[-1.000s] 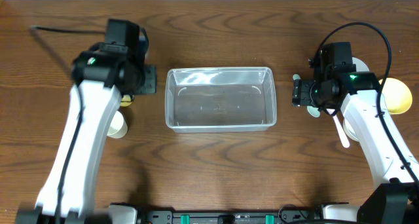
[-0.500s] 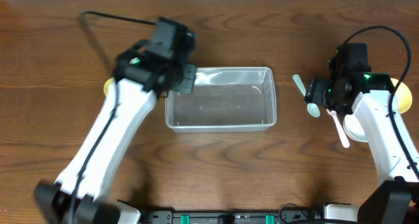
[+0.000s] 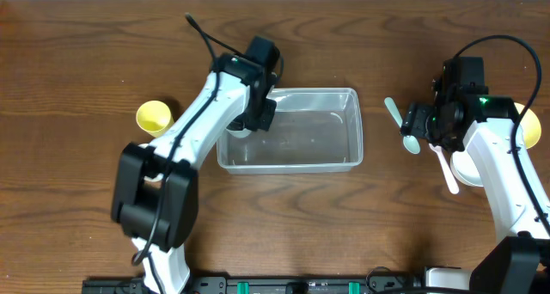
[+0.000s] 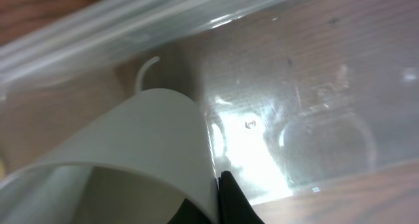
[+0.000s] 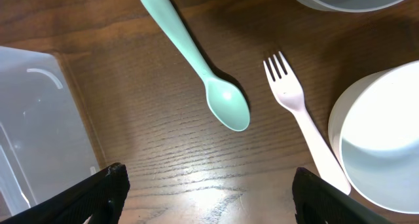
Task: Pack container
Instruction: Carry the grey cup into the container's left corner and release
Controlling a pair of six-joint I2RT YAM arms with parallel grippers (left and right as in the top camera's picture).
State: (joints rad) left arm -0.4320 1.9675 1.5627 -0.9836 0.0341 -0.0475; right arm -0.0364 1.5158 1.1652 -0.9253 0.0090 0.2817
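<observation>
2 grippers are on my screens, so I'll work outward from my edge of the table. Nearest me, on the right, a white fork [image 3: 447,169] lies just beside a white bowl [image 3: 468,167]. Just past them the right gripper [image 3: 411,122] hangs over a teal spoon [image 5: 196,60], jaws spread wide and holding nothing.

At mid-table stands the container [image 3: 354,131], upright and open, its long sides running 9 to 3 o'clock, with the right gripper near its 3 o'clock end.

I judge the tub light and thin-walled. The clear sides will likely flex if squeezed, the glossy plastic looks slippery, and a nudge could send it skating across the wood. If I had to hold it, I'd pinch the rolled rim at a short end close to a rounded corner, where it should be stiffest, rather than the middle of a long wall. For packing I'd sooner not touch it at all and lower things in from above.

At the tub's 10 o'clock corner the left gripper [image 3: 258,118] is pressed together on the wall of a white cup [image 4: 144,139], which sits tilted over the tub's left end. Whether the cup touches the floor I cannot tell. It looks thin and crushable, so I'd release it gently.

1 yellow cup [image 3: 153,116] waits at 9 o'clock, well apart from the tub.
</observation>
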